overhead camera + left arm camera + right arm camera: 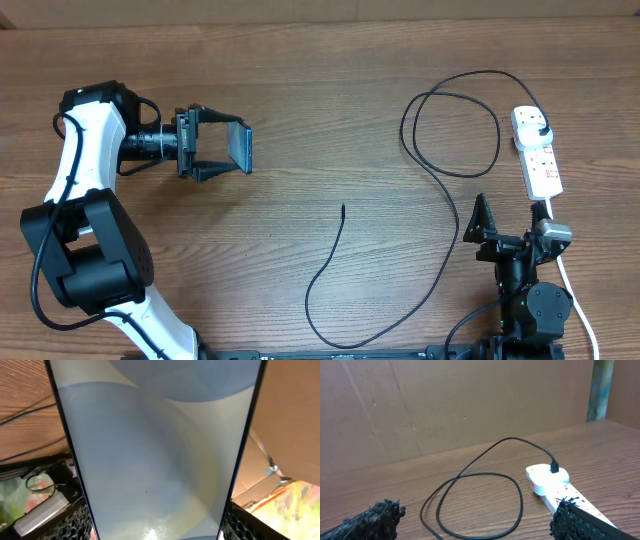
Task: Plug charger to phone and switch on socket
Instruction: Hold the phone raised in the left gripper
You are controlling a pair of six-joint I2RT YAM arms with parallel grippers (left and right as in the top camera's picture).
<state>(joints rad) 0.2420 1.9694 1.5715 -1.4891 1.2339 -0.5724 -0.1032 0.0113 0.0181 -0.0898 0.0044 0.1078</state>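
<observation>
**Desk:** Where is the phone sitting right now?

**Me:** I'm gripping it in the left gripper (232, 147). The phone (240, 148) is held on edge in the overhead view, left of the table's middle, and the two fingers are clamping it from either side. Through the left wrist camera its light-blue screen is filling the middle of the frame, with the dark pads (75, 521) pressing at its lower edges. I cannot tell whether it is touching the table (300, 80).

**Desk:** And the charger?

**Me:** The charger (513, 438) is lying on the wood, well apart from the phone. Its black plug (537, 123) is sitting in the far end of the socket (543, 165), over at the right side. From there the cable is making one loop, running down toward the near edge and curling back up. Its connector tip (343, 208) is resting free near the middle of the table, touching nothing else.

**Desk:** What is the right arm doing?

**Me:** The right gripper (472, 520) is waiting just short of the socket's near end, with its fingers spread wide and nothing between them. Through its camera I'm looking along the table at the socket, the plug and the loop, with a brown cardboard wall (445, 405) standing behind. The thick white cord (577, 305) is trailing off the socket past that arm.

**Desk:** Is the socket switched on?

**Me:** I'm seeing red marks on the strip, but they are too small for me to tell.
</observation>
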